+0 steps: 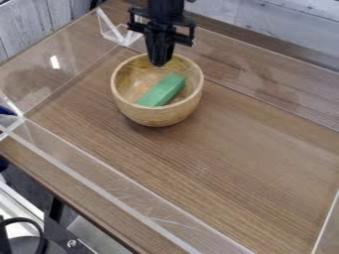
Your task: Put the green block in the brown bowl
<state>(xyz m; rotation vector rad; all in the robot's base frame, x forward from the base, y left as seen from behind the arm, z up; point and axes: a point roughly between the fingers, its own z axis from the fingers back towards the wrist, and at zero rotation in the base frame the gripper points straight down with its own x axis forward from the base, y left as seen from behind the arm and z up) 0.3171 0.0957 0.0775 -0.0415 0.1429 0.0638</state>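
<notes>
The brown bowl (158, 91) sits on the tabletop (225, 159) with the green block (163, 91) lying inside it, so the placing looks done. Above its far rim, the gripper (162, 60) points down, fingers together, empty.

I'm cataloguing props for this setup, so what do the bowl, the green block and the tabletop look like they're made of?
Brown bowl: probably wood, light tan, thick walls, matte.
Green block: uniform bright green, matte; painted wood or plastic, can't tell which.
Tabletop: brown with streaked grain lines, looks like wood or wood-look laminate, slight sheen.
</notes>
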